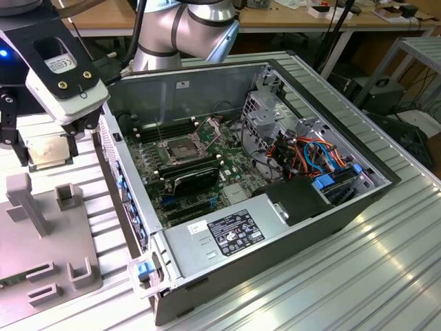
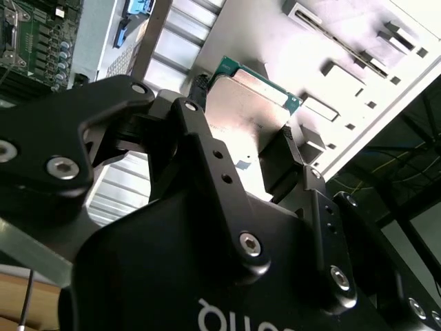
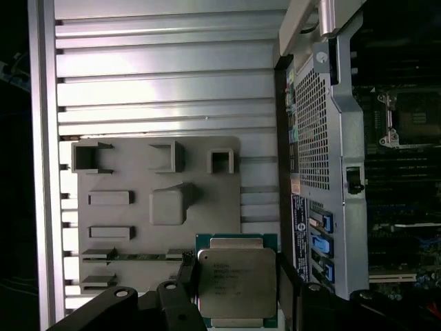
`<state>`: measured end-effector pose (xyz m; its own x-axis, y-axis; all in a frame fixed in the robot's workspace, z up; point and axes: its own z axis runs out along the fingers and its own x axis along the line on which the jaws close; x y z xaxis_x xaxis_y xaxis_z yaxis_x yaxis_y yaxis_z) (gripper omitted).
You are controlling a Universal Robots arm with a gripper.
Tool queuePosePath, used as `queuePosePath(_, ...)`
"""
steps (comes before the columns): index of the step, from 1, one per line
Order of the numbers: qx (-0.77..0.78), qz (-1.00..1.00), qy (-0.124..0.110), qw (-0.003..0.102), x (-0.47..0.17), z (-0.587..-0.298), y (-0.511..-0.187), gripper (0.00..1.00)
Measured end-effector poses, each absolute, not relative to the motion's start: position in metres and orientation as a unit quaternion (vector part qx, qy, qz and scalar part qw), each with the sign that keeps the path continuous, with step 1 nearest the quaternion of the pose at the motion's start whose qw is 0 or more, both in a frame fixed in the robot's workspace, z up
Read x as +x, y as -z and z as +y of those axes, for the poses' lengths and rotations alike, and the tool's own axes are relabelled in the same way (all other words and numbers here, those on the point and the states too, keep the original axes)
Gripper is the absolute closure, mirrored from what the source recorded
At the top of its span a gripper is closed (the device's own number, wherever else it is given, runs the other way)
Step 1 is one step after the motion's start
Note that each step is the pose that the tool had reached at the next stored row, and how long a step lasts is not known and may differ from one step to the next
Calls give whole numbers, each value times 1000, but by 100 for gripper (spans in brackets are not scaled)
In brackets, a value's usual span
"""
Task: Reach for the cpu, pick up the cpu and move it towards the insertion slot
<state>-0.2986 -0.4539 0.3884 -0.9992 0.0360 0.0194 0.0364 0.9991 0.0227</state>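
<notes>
Above the grey fixture plate (image 3: 158, 207), left of the computer case (image 1: 275, 227), the tool (image 3: 238, 289) clamps the cpu (image 3: 237, 281) by opposite edges, a light, stiff, probably fragile chip.

cpu (image 3: 238, 283) edges behind gripper (image 3: 238, 293)

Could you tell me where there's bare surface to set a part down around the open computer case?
Free: the ribbed aluminium table at the exterior view's right of the open grey computer case, and the strip between case and grey holder plate. Crowded: the plate's raised holders, and the case interior around the metal-framed insertion slot.
</notes>
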Motion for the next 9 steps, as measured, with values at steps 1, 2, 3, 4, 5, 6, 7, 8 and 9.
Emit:
queuePosePath(1,-18,-1000,12,9,-298,-454,-388,45)
queuePosePath(2,-18,-1000,12,9,-297,-454,-388,45)
queuePosePath(3,-18,-1000,11,9,-296,-454,-388,45)
queuePosePath(4,-18,-1000,11,10,-295,-454,-388,45)
queuePosePath(5,-18,-1000,12,10,-294,-454,-388,45)
queuePosePath(6,-18,-1000,12,10,-293,-454,-388,45)
queuePosePath(7,-18,-1000,12,9,-292,-454,-388,45)
queuePosePath(8,-18,-1000,12,9,-290,-454,-388,45)
queuePosePath(9,-18,-1000,12,9,-290,-454,-388,45)
